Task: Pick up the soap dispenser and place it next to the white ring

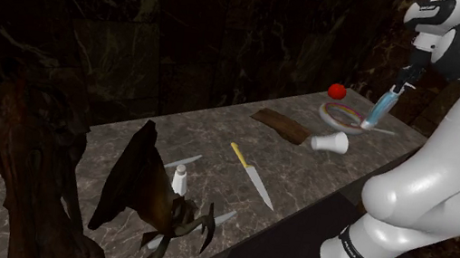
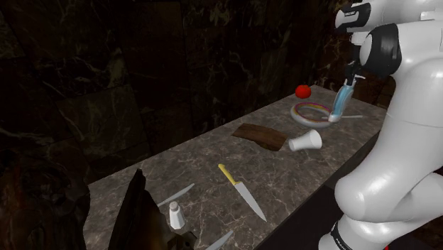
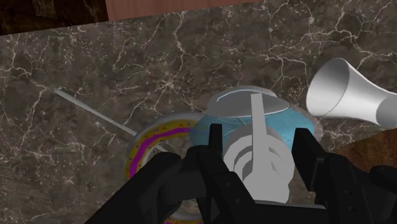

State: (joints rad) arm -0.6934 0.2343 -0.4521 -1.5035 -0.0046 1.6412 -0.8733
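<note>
With gripper (image 3: pixel 259 135) clenched on soap dispenser (image 1: pixel 382 108), holds it tilted at edge of multicoloured ring (image 3: pixel 147 145), presumably for setting down alongside.

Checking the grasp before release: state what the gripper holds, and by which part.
The gripper holds the soap dispenser, clasped on both sides of its upper end at the white pump. Its blue body hangs tilted above the ring.

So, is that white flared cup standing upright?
No, the white flared cup lies on its side beside the flat brown board.
</note>
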